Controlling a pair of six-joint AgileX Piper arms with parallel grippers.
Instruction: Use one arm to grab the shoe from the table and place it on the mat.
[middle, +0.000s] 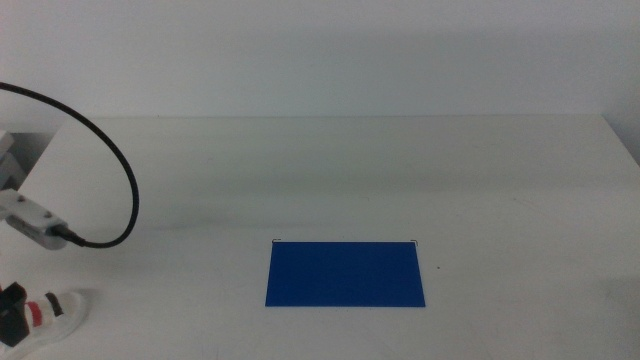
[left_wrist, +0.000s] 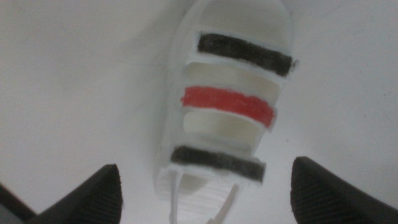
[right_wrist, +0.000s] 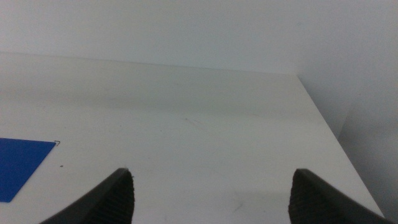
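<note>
The shoe (middle: 57, 312) is a small white sandal with two black straps and one red strap. It lies on the table (middle: 400, 180) at the front left corner. In the left wrist view the shoe (left_wrist: 227, 106) fills the middle, lying between the two spread jaws. My left gripper (left_wrist: 208, 190) is open, right over the shoe's heel end, and not closed on it. In the middle view only a dark part of it (middle: 12, 312) shows beside the shoe. The blue mat (middle: 345, 273) lies flat at the front centre. My right gripper (right_wrist: 211, 193) is open and empty above the right side of the table.
The left arm's black cable (middle: 110, 160) loops over the table's left side, with a white-grey connector (middle: 35, 222) on it. The mat's corner (right_wrist: 18, 163) shows in the right wrist view. The table's right edge (right_wrist: 329, 130) is near the right gripper.
</note>
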